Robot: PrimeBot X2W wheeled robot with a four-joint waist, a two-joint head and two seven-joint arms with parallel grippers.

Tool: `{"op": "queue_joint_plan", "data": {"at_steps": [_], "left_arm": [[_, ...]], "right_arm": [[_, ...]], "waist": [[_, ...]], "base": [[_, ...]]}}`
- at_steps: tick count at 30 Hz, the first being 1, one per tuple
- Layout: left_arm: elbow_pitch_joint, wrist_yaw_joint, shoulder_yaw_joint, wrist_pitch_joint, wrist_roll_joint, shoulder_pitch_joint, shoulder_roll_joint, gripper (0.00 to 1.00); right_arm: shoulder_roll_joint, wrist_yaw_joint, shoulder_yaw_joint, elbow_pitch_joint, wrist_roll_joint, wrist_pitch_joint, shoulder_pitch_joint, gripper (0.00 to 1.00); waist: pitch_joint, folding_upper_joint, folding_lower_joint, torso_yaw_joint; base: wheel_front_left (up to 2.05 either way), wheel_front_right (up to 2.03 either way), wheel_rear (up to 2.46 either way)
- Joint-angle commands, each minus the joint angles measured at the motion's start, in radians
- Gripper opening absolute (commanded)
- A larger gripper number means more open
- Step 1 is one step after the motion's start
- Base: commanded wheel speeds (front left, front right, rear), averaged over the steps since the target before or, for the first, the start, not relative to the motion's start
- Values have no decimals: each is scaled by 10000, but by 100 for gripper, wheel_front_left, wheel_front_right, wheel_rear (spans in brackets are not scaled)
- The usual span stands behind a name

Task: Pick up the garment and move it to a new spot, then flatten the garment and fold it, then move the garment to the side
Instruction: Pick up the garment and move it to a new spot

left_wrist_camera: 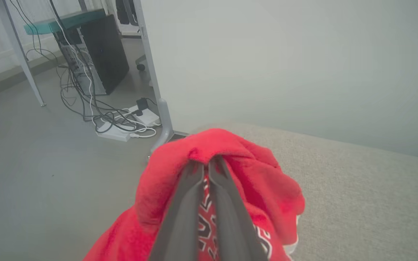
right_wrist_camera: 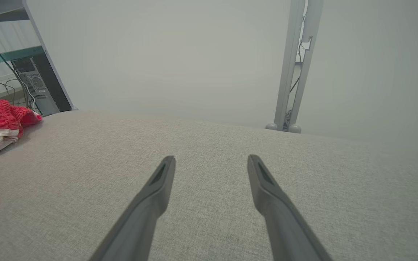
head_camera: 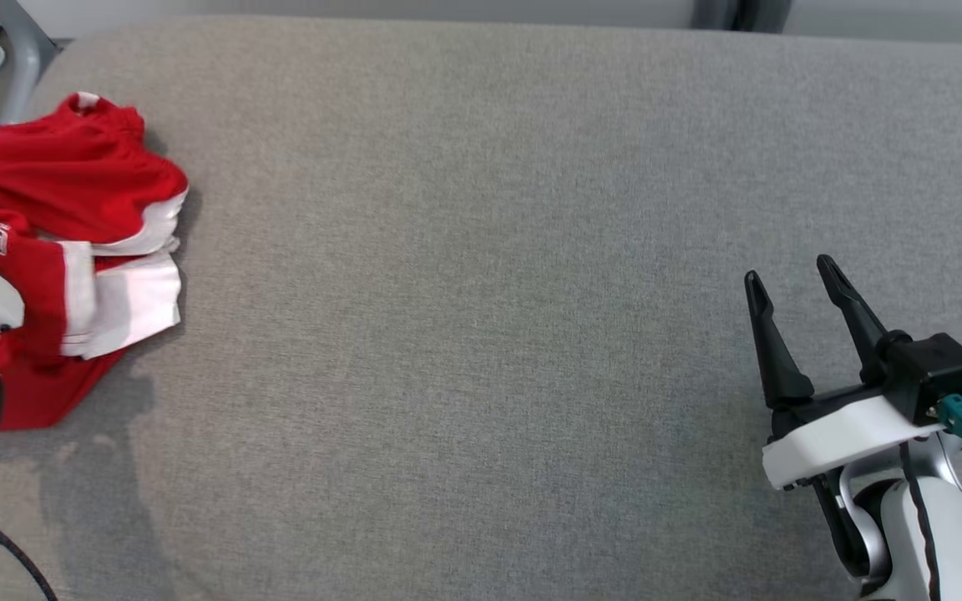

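L tool point(left_wrist_camera: 208, 161) pinched on red garment point(head_camera: 55, 184), R tool point(head_camera: 790, 271) wide, empty: lift high, carry to mid tabletop point(head_camera: 481, 292) w/o dragging.

The garment point(head_camera: 55, 209) is red, with white side bands and white lettering, and is crumpled in a loose heap. It lies at the far left edge of the grey cloth surface point(head_camera: 481, 250). One raised fold is pinched in the left gripper point(left_wrist_camera: 208, 162).

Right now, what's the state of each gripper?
Left gripper: closed, pinching the red garment.
Right gripper: open, holding nothing.
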Motion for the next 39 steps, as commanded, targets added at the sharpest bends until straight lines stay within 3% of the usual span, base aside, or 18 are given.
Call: {"op": "queue_joint_plan", "data": {"at_steps": [1, 10, 19, 26, 32, 39], "left_arm": [[-228, 121, 2, -182, 139, -72, 190, 0], [-3402, 1070, 79, -429, 450, 1690, 556, 0], [-8598, 2693, 182, 729, 759, 5111, 537, 0], [-11262, 3367, -93, 1458, 1017, 6846, 457, 0], [-12143, 3259, -972, 1856, 1221, 6889, 204, 0], [-11625, 2653, -2142, 1917, 1133, 6096, -359, 0]], "right_arm": [[-3, -3, -52, 40, 52, -125, 156, 100], [89, -3, -296, -14, 125, -366, 785, 100], [111, -3, -594, -353, 277, -331, 1502, 100], [113, -3, -649, -582, 542, -271, 1846, 100], [111, -3, -526, -767, 659, -167, 1787, 100], [115, -3, -477, -882, 787, -227, 1539, 100]], "waist": [[-366, 0, 0, 75], [-1616, 0, 0, 62], [-2612, 0, 0, -67], [-2887, 0, 0, -452], [-2761, 0, 0, -1232], [-2316, 0, 0, -2492]], "base": [[0, 0, 0], [0, 0, 0], [0, 0, 0], [0, 0, 0], [0, 0, 0], [0, 0, 0]]}}
